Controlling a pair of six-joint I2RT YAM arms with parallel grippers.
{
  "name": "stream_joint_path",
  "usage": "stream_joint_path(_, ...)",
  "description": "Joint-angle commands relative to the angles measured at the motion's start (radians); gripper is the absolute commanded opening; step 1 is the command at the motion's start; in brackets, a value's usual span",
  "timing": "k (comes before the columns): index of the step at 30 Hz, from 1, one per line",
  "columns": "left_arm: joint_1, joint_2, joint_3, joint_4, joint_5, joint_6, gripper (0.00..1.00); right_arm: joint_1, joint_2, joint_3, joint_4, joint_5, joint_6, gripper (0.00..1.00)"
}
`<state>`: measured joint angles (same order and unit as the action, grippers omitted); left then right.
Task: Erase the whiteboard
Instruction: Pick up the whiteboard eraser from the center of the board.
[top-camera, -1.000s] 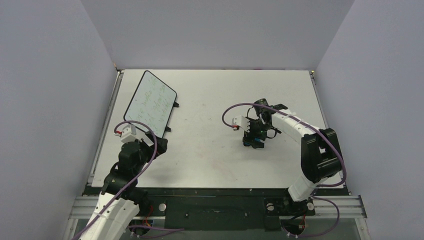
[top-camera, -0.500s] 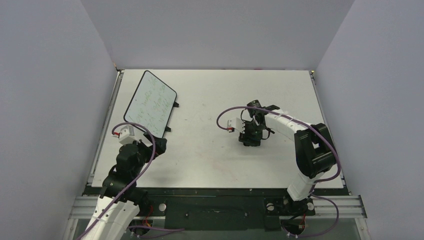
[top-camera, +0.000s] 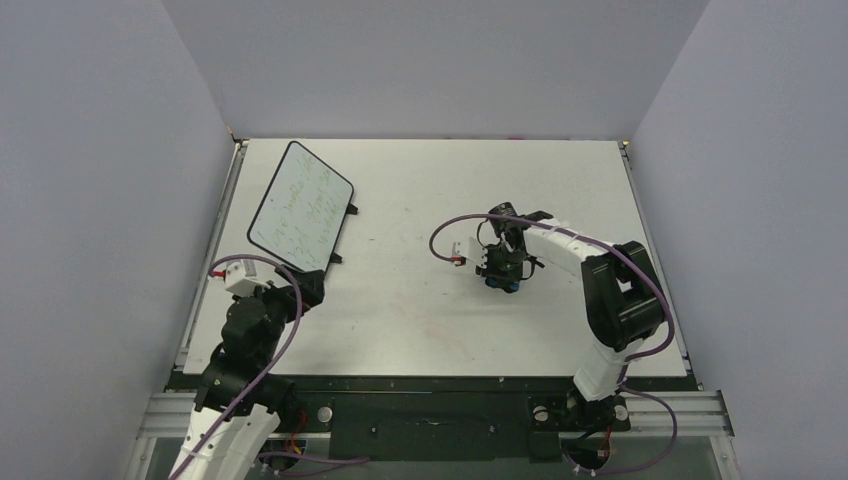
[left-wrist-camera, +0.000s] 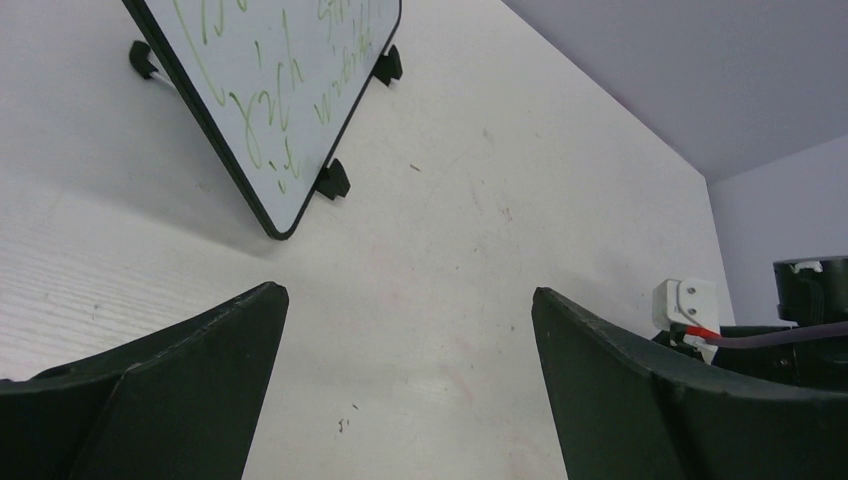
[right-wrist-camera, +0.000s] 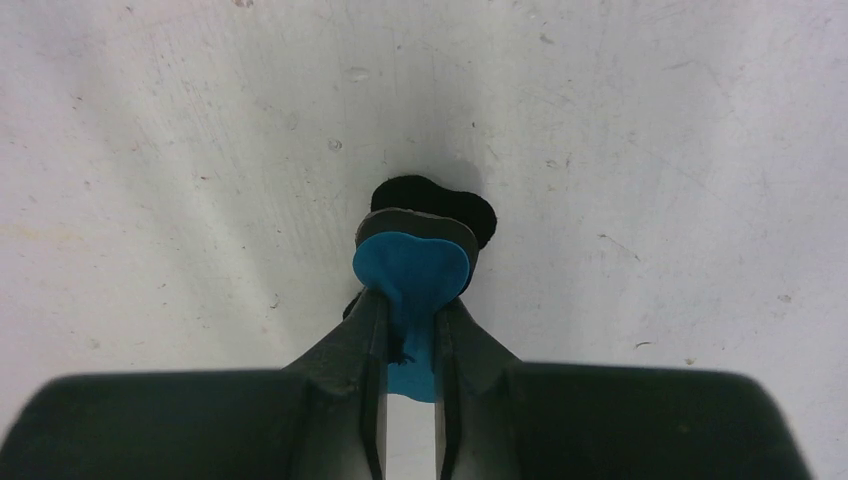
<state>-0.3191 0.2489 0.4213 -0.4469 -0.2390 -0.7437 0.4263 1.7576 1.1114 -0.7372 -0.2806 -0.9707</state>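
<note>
1. Whiteboard (top-camera: 300, 207) stands tilted on a wire stand with black feet (left-wrist-camera: 332, 180) at the far left of the table (top-camera: 420, 330), with green handwriting across its white face.
2. Just short of the board's near corner, the left gripper (left-wrist-camera: 405, 300) hovers with its jaws spread wide and nothing between them, clear of the board.
3. Well apart, right of the table's middle, the right gripper (right-wrist-camera: 410, 300) points straight down, its jaws pinched tight on the blue top of a blue-and-black eraser (right-wrist-camera: 410, 265).
4. Whether the eraser's black underside touches the table cannot be told.
</note>
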Motion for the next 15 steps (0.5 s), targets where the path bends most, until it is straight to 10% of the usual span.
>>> stream_joint_path(1,0.005,0.044,0.049,0.152,-0.116,0.043,0.93,0.006,-0.099,0.091,-0.029,-0.068,0.123,0.00)
stream_joint_path(15,0.587,0.554,0.188,0.323,0.393,-0.066,0.94,-0.145,-0.274,0.123,-0.111,-0.514,0.451,0.00)
